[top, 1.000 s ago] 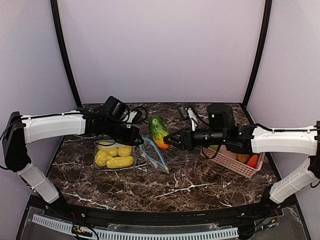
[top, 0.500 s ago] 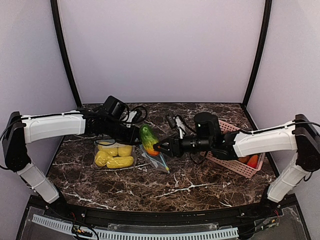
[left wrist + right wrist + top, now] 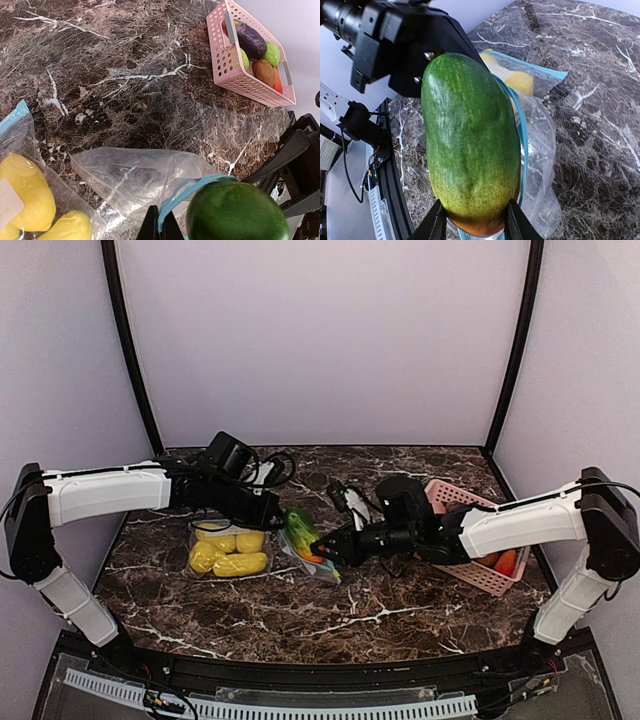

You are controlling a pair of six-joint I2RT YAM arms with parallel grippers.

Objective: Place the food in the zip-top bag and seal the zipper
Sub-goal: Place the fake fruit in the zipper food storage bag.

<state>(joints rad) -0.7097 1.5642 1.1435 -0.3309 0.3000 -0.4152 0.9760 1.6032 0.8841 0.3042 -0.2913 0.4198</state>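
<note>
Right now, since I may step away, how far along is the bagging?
Done: nothing lies fully inside the zip-top bag yet. In hand: the left tool pinches the bag's blue rim, and the right tool holds a green toy fruit at the mouth. Left: purple, green and brown pieces wait in the pink basket; the zipper is unsealed.

The table (image 3: 125,75) is finished in a dark, marble-patterned surface with white veins, smooth and faintly shiny. The bag (image 3: 130,180) is made of thin, clear plastic film, creased and wrinkled, and is edged by a blue plastic zipper (image 3: 524,135). The green fruit (image 3: 470,145) is moulded smooth and glossy, with fine speckling. The yellow food (image 3: 27,192) is seen as smooth, glossy plastic. The basket (image 3: 225,55) is formed of pink, perforated, matt plastic.
</note>
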